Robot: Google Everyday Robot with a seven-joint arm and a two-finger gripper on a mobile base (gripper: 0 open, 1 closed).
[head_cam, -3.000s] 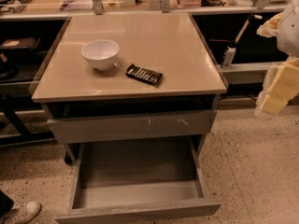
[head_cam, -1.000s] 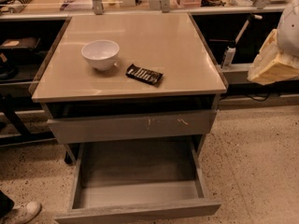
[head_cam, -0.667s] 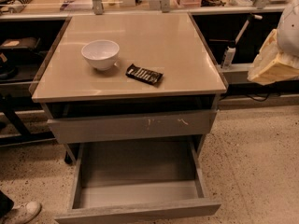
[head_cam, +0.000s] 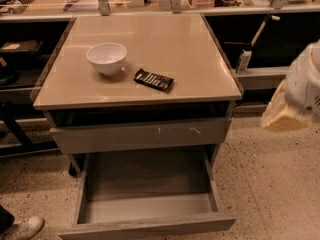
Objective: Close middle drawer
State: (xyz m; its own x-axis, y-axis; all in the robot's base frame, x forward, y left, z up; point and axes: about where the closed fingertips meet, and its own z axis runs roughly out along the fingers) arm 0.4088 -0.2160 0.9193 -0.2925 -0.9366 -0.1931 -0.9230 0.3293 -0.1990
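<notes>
The middle drawer (head_cam: 147,184) is the lowest one showing. It is pulled far out of the grey cabinet, with a deep empty boxy interior and a plain front panel (head_cam: 150,226) near the bottom edge of the view. Above it sits a grey drawer front with small pale scratch marks (head_cam: 140,134), nearly flush with the cabinet. My gripper (head_cam: 295,99) shows as a white and cream shape at the right edge. It is level with the cabinet top, to the right of the cabinet, and apart from both drawers.
A white bowl (head_cam: 106,58) and a dark snack bar (head_cam: 153,79) lie on the beige cabinet top (head_cam: 175,44). Dark shelving runs behind and to both sides. A spray bottle (head_cam: 244,59) stands at the right. A shoe (head_cam: 22,227) is at the bottom left on the speckled floor.
My gripper rose at the right edge, then came down lower again. The middle drawer, bowl and snack bar have not moved.
</notes>
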